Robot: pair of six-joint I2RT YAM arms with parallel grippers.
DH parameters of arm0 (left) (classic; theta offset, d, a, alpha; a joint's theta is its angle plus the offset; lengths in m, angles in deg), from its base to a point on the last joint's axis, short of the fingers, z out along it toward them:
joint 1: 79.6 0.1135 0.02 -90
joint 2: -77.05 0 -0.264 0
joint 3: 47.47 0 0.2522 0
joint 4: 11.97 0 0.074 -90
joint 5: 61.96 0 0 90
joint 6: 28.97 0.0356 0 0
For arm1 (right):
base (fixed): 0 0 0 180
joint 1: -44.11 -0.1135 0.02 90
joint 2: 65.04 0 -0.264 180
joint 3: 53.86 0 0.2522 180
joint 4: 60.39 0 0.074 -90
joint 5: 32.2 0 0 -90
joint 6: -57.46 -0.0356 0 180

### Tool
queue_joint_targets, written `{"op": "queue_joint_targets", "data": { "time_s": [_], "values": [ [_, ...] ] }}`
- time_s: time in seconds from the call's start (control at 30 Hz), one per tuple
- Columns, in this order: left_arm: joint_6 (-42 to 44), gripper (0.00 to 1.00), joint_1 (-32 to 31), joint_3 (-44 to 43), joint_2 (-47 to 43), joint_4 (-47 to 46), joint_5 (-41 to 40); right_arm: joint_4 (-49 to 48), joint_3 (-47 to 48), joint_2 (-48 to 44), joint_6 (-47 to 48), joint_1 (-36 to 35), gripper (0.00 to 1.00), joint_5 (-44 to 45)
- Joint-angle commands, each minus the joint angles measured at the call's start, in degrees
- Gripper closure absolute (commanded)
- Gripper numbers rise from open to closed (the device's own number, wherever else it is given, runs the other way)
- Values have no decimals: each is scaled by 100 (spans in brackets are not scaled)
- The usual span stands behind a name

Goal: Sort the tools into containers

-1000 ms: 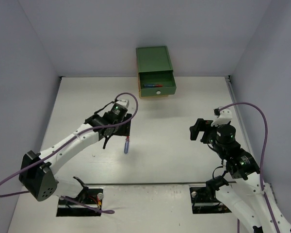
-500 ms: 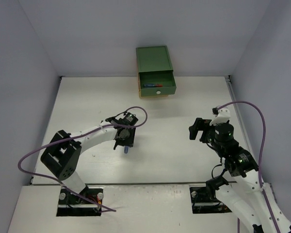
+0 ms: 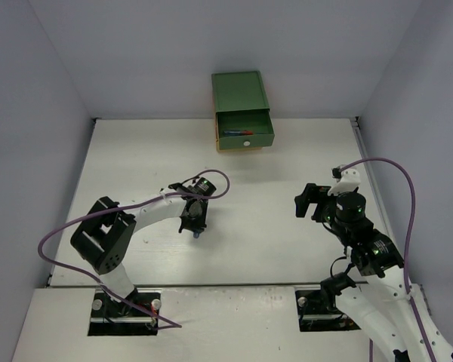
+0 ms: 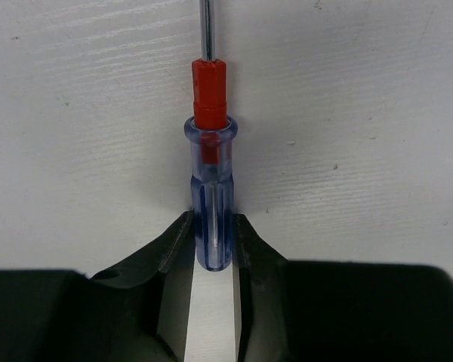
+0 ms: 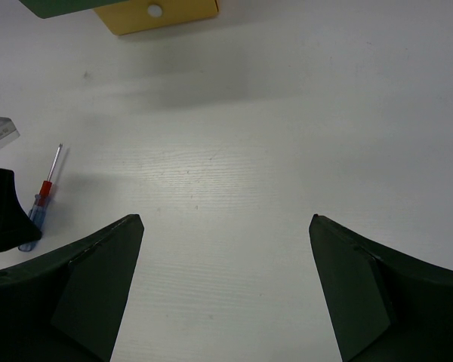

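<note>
A thin screwdriver (image 4: 210, 181) with a clear blue handle, red collar and steel shaft lies on the white table. My left gripper (image 4: 211, 241) is low over it, its jaws pressed against both sides of the handle's butt end. From above only the blue tip (image 3: 197, 232) shows under the left gripper (image 3: 194, 219). The cabinet stands at the back, its green drawer (image 3: 245, 140) pulled open with red and blue tools (image 3: 238, 132) inside. My right gripper (image 5: 226, 226) is open and empty above bare table; it also shows from above (image 3: 311, 202).
The yellow drawer (image 5: 158, 11) with its white knob shows under the green one at the top of the right wrist view. The screwdriver (image 5: 44, 197) and the left gripper's dark body (image 5: 0, 219) sit at that view's left edge. Grey walls enclose the table.
</note>
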Motion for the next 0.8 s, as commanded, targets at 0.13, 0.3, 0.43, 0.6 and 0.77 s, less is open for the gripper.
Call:
{"op": "queue_joint_targets", "data": {
  "time_s": [0.13,0.3,0.43,0.6,0.77],
  "values": [
    [580,100,-63,-704,-640,537,-626,-406,164,48,63,-31,10,26],
    [1982,100,-160,-1425,-1350,595,-1328,-397,228,45,99,-31,10,91],
    [3530,100,-161,-2113,-1320,392,-1701,-415,246,56,126,-31,10,104],
    [5077,100,-157,-3203,-715,-93,-1635,-436,228,49,142,-31,10,127],
    [6131,100,-114,-4836,314,-310,-1038,-479,301,172,270,-31,10,77]
  ]
}}
